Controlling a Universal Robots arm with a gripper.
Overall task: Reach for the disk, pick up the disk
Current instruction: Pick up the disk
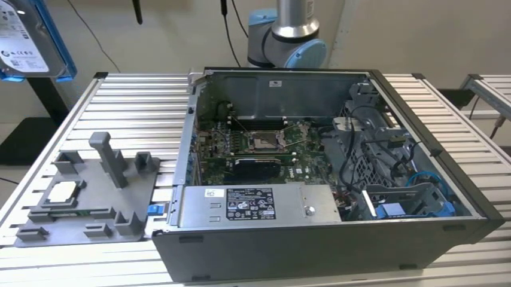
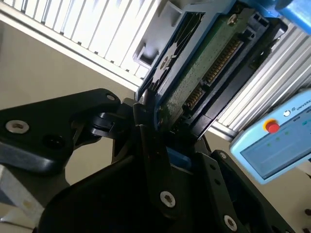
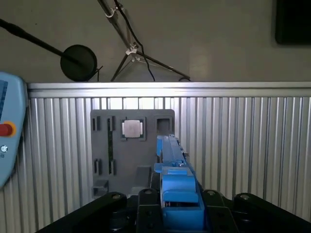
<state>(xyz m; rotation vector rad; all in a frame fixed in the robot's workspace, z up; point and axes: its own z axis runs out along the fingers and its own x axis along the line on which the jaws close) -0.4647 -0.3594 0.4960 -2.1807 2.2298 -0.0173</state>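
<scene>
The disk (image 1: 30, 42) is hanging high above the grey fixture tray (image 1: 88, 197), toward the exterior view's left. Its silver body and white label are being cut off by the frame's corner. In the second wrist view the gripper (image 2: 160, 116) is pressing its black fingers (image 2: 150, 160) together, clamped on the disk's (image 2: 204, 63) edge. There a green circuit board (image 2: 214, 43) with gold contacts is sitting inside the bright blue plastic carrier. In the first wrist view the disk (image 3: 175, 184) is standing edge-on over the tray (image 3: 102, 145). The tray is carrying a small square silver chip (image 3: 132, 128) and lying on the ribbed aluminium table (image 3: 243, 141).
</scene>
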